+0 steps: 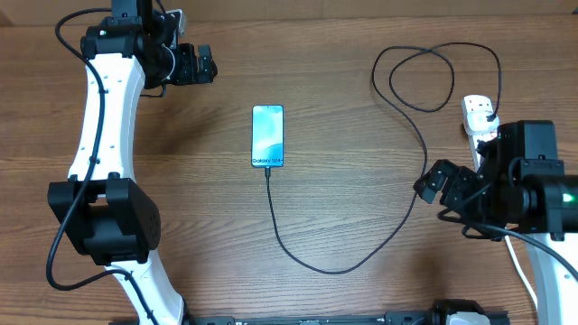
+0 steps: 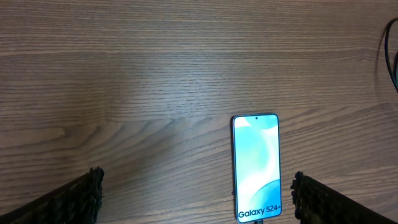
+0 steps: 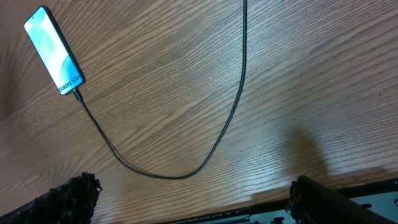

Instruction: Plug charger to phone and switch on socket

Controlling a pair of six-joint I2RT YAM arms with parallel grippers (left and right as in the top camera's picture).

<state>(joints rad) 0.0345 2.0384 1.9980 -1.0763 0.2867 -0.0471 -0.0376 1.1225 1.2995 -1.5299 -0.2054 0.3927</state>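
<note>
The phone [image 1: 267, 136] lies flat mid-table, screen lit light blue, "Galaxy S24+" at its near short end. It shows in the left wrist view [image 2: 256, 168] and the right wrist view [image 3: 53, 50]. The charger's black cable [image 1: 316, 264] has its tip in the phone's near end, curves right and loops at the back to a black plug in the white socket [image 1: 479, 116] at the right. The cable shows in the right wrist view [image 3: 168, 175]. My left gripper [image 1: 203, 63] is open and empty, far left of the phone. My right gripper [image 1: 435, 185] is open and empty, just in front of the socket.
The socket's thick white cord [image 1: 517, 262] runs down the right edge under my right arm. The table's front edge [image 3: 348, 182] lies close below my right gripper. Bare wood [image 2: 124, 93] spreads left of the phone.
</note>
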